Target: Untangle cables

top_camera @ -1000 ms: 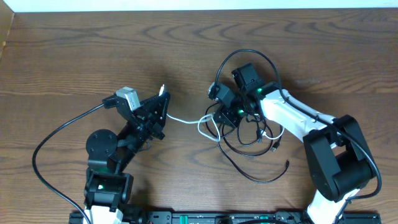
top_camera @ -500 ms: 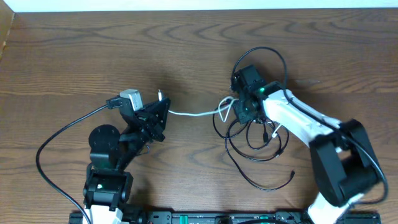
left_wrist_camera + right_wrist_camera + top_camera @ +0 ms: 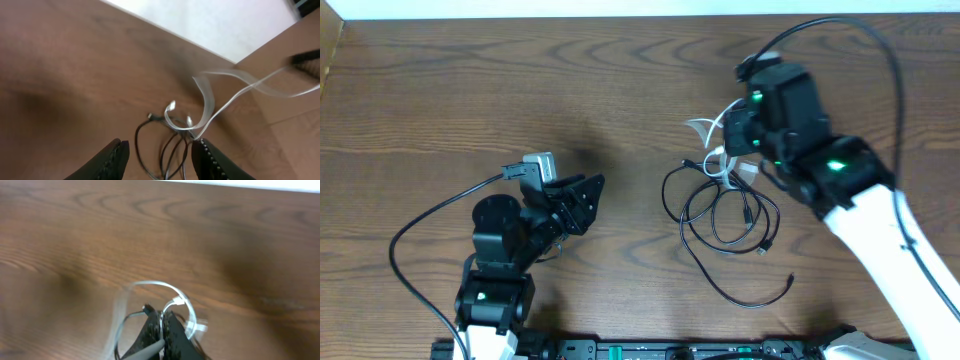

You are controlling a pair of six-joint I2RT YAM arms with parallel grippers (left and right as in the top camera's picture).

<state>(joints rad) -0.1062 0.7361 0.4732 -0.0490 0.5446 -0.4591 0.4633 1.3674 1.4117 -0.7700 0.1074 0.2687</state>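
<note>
White cable [image 3: 150, 283] is pinched between the pressed-together fingers of the right gripper [image 3: 732, 140]. It comes out just past the fingertips and curls into a pale loop ahead of them. The loop is blurred in the wrist view, so the exact run of the cord cannot be read. Part of it is raised off the wooden table [image 3: 470, 90]. From the left gripper's side it shows as a bright ribbon up and to the right of that gripper's fingers, in the air.

Below and a little to the side of the right gripper lies the black cable [image 3: 683, 220]. It rests on the wood in several overlapping loops, and one loose end trails away from the bundle toward the near edge. A few white turns mingle with the top of those loops, close under the right gripper's fingertips (whether the two cords cross there or merely touch is not clear).

The left gripper [image 3: 162, 157] has its jaws parted with nothing between them. It is well apart from both cables, which lie out ahead of its fingers.
</note>
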